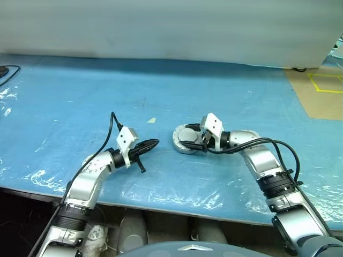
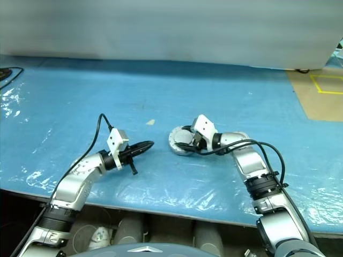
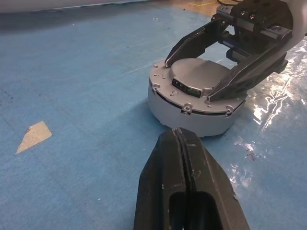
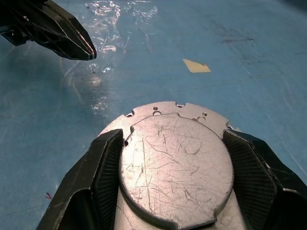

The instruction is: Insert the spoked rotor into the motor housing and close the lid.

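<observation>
right hand [image 4: 172, 158] straddles the motor housing [image 3: 194, 103], fingers spread; left hand [image 3: 184, 143] closed.

Blue-covered table [image 1: 80, 96]: motor housing [image 3: 192, 112] resting on it, beige scrap [image 1: 152, 120] nearby.

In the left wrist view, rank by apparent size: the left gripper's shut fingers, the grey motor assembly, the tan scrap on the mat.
1. Left gripper fingers, though nearness to the camera inflates them.
2. Motor housing, closed by the lid; the right gripper straddles it.
3. Tan scrap, smallest.
</observation>
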{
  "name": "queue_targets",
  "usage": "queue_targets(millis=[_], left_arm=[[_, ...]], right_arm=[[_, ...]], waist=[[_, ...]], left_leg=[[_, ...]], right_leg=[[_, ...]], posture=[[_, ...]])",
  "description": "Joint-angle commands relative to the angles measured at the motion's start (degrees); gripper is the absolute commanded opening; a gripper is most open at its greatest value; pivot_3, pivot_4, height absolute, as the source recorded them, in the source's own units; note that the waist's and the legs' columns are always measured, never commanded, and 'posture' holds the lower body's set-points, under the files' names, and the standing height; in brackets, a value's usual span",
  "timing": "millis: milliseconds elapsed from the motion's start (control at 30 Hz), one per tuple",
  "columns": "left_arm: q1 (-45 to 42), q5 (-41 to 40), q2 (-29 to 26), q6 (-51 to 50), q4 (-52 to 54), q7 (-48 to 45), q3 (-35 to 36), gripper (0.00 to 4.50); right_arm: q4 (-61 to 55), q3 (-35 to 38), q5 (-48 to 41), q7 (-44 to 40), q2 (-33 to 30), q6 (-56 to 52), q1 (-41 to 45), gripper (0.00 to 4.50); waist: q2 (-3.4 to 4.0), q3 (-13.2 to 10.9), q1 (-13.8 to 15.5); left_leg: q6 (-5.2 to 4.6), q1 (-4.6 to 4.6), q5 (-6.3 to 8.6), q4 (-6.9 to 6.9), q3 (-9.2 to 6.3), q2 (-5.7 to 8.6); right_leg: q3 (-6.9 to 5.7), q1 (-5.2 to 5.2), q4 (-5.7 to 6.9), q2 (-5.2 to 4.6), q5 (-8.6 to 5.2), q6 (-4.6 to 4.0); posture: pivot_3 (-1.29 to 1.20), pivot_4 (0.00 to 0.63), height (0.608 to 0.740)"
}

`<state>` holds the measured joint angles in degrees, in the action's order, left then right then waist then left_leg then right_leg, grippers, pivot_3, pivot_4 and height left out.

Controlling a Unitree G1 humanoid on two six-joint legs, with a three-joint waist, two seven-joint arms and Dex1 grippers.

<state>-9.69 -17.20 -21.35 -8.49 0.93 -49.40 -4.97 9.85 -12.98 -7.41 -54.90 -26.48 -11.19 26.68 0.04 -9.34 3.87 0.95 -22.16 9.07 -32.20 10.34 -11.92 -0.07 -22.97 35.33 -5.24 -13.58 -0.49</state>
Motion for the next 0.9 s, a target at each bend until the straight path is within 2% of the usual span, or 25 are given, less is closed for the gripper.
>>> queue_targets(millis=[33, 267, 433, 733, 900], left_arm=[[0.1, 0.4, -0.4, 1.4, 1.2, 0.2, 0.1, 0.0], [-0.3, 0.9, 0.2, 1.4, 0.8, 0.3, -0.3, 0.0], [-0.4, 1.1, 0.3, 1.4, 0.6, 0.4, -0.5, 0.0], [-0.7, 1.4, 0.5, 1.9, 0.3, 0.5, -1.1, 0.0], [-1.9, 2.4, 1.2, 3.2, -0.3, 1.1, -1.8, 0.0]], right_arm=[[1.2, -1.4, 2.1, 0.3, 0.3, 0.6, 0.3, 2.98], [1.2, -5.3, 4.9, -0.9, -1.5, -3.9, -1.3, 2.98], [-1.5, -4.2, 0.9, -0.8, -0.1, -12.7, -2.1, 2.98], [0.1, -7.3, 6.3, 0.4, -1.9, -10.2, -2.3, 2.98], [0.3, -7.0, 6.2, 0.8, -1.3, -9.7, -1.9, 2.98]], waist=[[0.0, 0.0, 0.0], [-0.02, 0.0, -0.1], [-0.25, 0.2, -0.1], [-0.31, 0.3, 0.0], [-0.44, 0.4, 0.0]], left_leg=[[0.0, 0.03, 0.0, 0.0, 0.0, 0.0], [0.0, 0.05, 0.0, 0.03, 0.01, 0.0], [0.0, 0.08, 0.01, 0.07, -0.01, 0.0], [0.01, 0.1, 0.01, 0.28, -0.01, 0.02], [0.01, 0.29, 0.01, 0.36, -0.02, 0.02]], right_leg=[[0.02, 0.01, 0.01, 0.0, 0.0, 0.0], [0.05, 0.0, 0.02, 0.04, 0.0, 0.0], [0.06, 0.02, -0.02, 0.04, 0.0, 0.0], [0.05, 0.05, -0.26, 0.04, 0.0, 0.0], [0.05, 0.26, -0.36, 0.04, -0.01, 0.01]], posture=[[0.0, 0.15, 0.74], [0.0, 0.15, 0.74], [0.0, 0.15, 0.74], [0.0, 0.15, 0.74], [0.0, 0.15, 0.74]])
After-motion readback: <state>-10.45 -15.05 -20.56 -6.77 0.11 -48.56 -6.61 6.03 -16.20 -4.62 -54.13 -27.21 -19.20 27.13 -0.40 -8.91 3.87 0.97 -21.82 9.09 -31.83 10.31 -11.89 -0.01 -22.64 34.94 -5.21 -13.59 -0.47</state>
